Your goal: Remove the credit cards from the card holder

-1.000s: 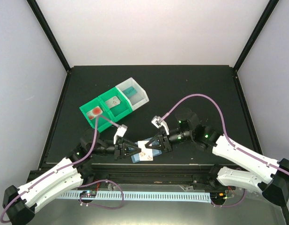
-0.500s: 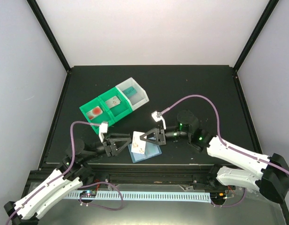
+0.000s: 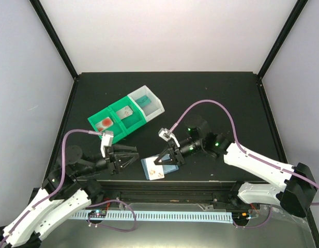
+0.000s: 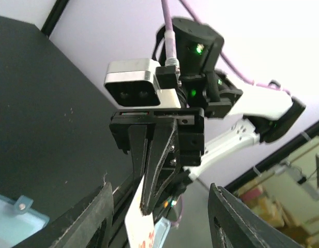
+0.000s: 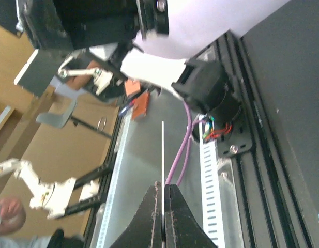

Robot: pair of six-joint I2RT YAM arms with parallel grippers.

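My right gripper (image 3: 157,165) is shut on a thin white credit card with red marks (image 3: 157,173), held well above the table near the front edge. In the right wrist view the card (image 5: 163,150) shows edge-on between the closed fingers (image 5: 163,185). The pale blue card holder (image 3: 146,166) lies flat on the table under and beside the card. My left gripper (image 3: 133,159) is open and empty, left of the holder. Its view shows the right gripper gripping the card (image 4: 137,227) and a corner of the holder (image 4: 14,217). A teal card (image 3: 144,99) lies in the white tray.
A green tray (image 3: 108,130) with two compartments and a white tray (image 3: 158,107) stand together at the back left. One green compartment holds a pale card (image 3: 127,110), the other a red thing (image 3: 105,123). The table's front rail (image 3: 164,183) runs just below the holder.
My left gripper has pulled back to the left, away from the holder, and stands open. My right gripper has hardly moved, with the white card in it.
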